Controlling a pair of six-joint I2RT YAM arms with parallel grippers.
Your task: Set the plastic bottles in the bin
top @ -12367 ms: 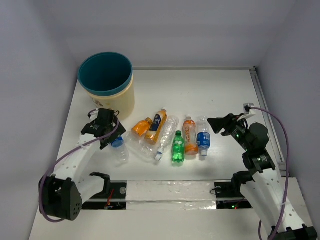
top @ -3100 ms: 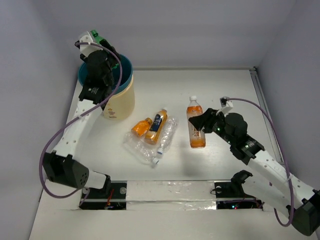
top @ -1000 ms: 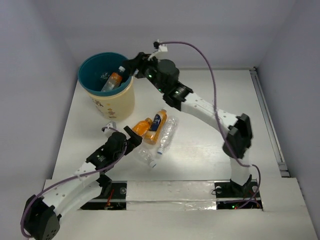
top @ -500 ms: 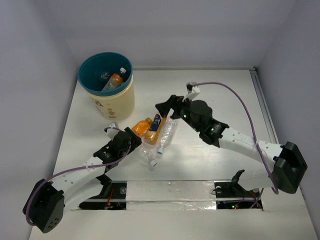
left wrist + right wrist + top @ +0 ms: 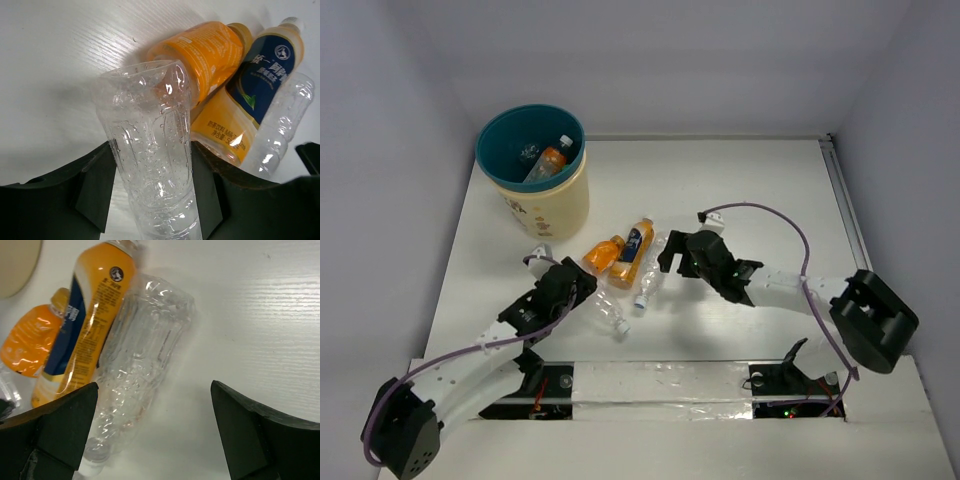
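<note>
**Q:** Two pincers are being shown; how is each being held?

**A:** The left pincer (image 5: 150, 150) is being held closed on the held clear bottle (image 5: 145, 125), whose sides are being pressed by both fingers (image 5: 92, 187). The right pincer (image 5: 153, 389) is being held wide, with nothing being gripped.

**Q:** Where are the bottles being seen relative to them?

**A:** Just ahead of the left pincer, the small orange bottle (image 5: 200, 55) is being touched by the held bottle's far end. To its right the blue-labelled bottle (image 5: 250, 100) is being seen lying against it. The loose clear bottle (image 5: 142, 360) is being framed between the right pincer's spread fingers, nearer the left one and ahead of the tips, flat on the table (image 5: 260, 315). The bin (image 5: 560, 205) is being seen well beyond the left pincer. An orange bottle (image 5: 548, 162) is being contained inside it, together with another clear one (image 5: 528, 152).
</note>
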